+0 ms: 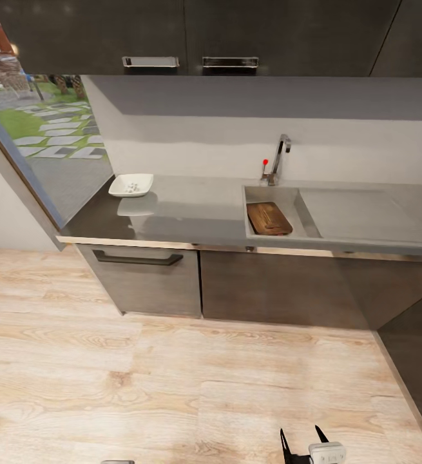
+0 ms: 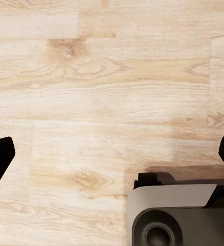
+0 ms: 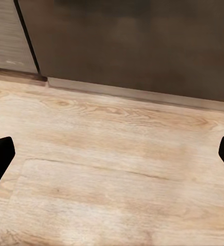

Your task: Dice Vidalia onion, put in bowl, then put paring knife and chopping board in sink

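In the head view the grey countertop (image 1: pixel 191 216) runs across the far wall. The white bowl (image 1: pixel 131 185) stands at its left end with small pale bits of diced onion (image 1: pixel 132 187) inside. The chopping board (image 1: pixel 268 218) lies in the basin of the sink (image 1: pixel 299 207), below the curved tap (image 1: pixel 278 158). The paring knife is out of view. My right gripper (image 1: pixel 299 438) is low over the floor, far from the counter, open and empty (image 3: pixel 112 156). My left gripper (image 2: pixel 112 159) also hangs over the floor, with its fingers wide apart and nothing between them.
Light wooden floor (image 1: pixel 172 374) lies between me and the dark cabinet fronts (image 1: pixel 268 287). Wall cabinets (image 1: pixel 191 32) hang above the counter. A window (image 1: pixel 37 129) is at the left. The drainboard (image 1: pixel 359 216) is to the right of the basin. My own base (image 2: pixel 178 215) shows under the left gripper.
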